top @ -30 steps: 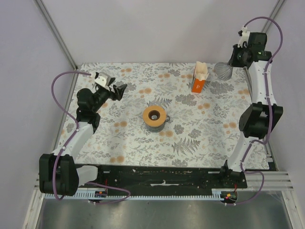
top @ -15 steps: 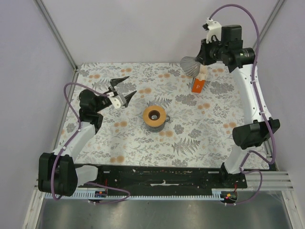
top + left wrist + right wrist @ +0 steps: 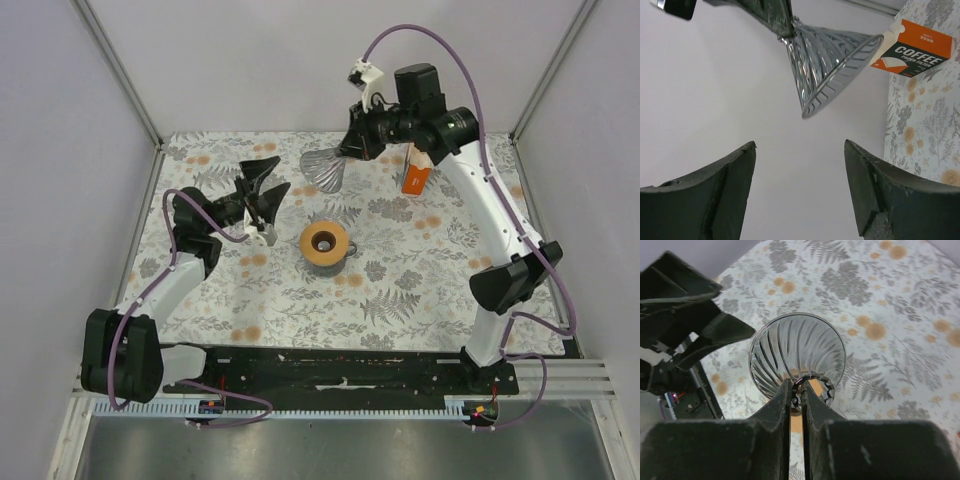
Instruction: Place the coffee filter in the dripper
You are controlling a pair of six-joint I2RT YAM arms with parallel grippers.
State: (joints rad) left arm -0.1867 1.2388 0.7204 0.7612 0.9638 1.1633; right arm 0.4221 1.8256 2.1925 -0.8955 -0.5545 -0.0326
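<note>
The dripper's grey see-through ribbed cone [image 3: 325,172] hangs in the air over the back middle of the table, wide mouth facing left and down. My right gripper [image 3: 345,152] is shut on its narrow end [image 3: 799,385]; the right wrist view looks down through the cone [image 3: 797,352]. Its tan-brown round collar [image 3: 324,242] sits apart on the table centre. My left gripper [image 3: 268,178] stands open and empty just left of the cone, aimed at it; in the left wrist view the cone [image 3: 827,60] floats above the spread fingers [image 3: 735,180]. The coffee filter carton is in view.
An orange carton of paper filters [image 3: 416,172] stands at the back right of the floral tablecloth [image 3: 400,290], seen lying sideways in the left wrist view as the carton [image 3: 920,47]. White walls enclose the back and sides.
My right arm has swung left from the back right corner, carrying the ribbed cone to the back middle. My left gripper has turned and risen toward it.
</note>
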